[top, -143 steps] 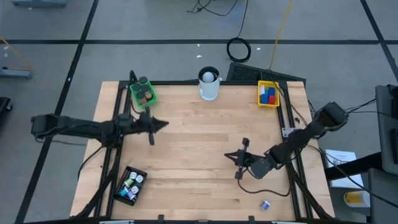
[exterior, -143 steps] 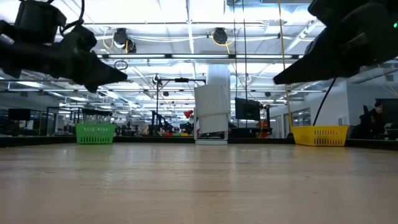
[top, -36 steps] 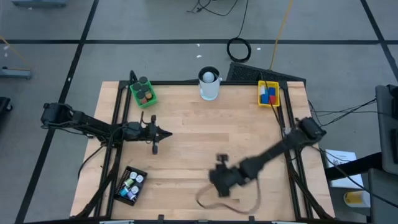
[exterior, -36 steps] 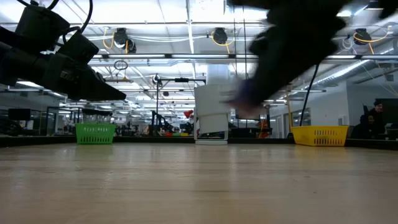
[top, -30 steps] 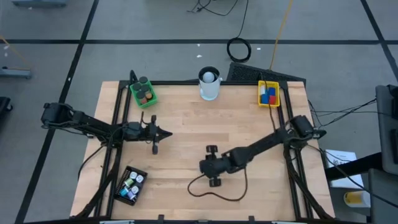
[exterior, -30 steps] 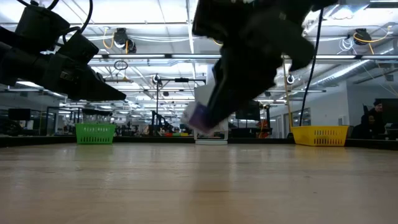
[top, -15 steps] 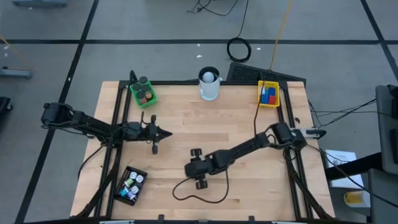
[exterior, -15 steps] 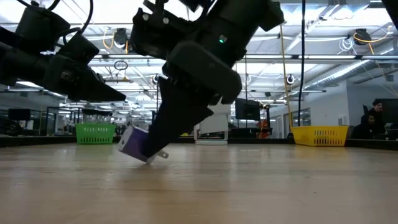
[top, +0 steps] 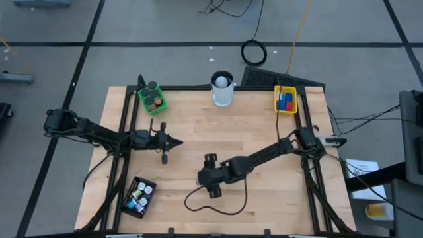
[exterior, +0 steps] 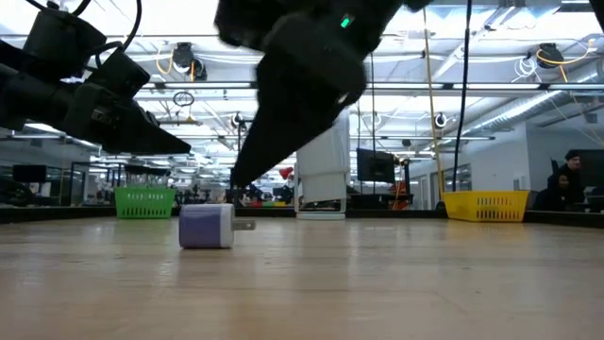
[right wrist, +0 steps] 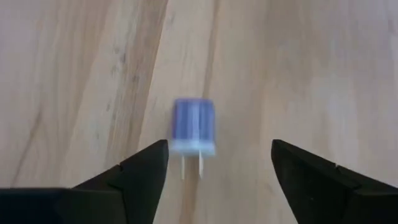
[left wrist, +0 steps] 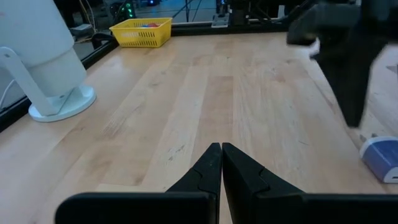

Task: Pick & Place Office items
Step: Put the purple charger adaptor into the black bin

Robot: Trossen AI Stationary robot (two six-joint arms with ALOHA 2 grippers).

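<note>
A small purple-blue wall charger lies on its side on the wooden table, left of the middle, its two prongs toward my right gripper. It also shows in the low view and the left wrist view. My right gripper stands open just behind and above it, slanting down, fingers either side of the prongs without touching; from above it hides the charger. My left gripper waits shut above the table's left part.
At the far edge stand a green tray with black caps, a white cup and a yellow tray with blue and red blocks. A black tray with small pieces sits near left. A dark cable loops below the right gripper.
My right gripper has carried the charger toward the table's left and down, set it on the wood and let go. The charger, tilted in the fingers half a second ago, now lies flat on the table, and the gripper stands a little above it.
</note>
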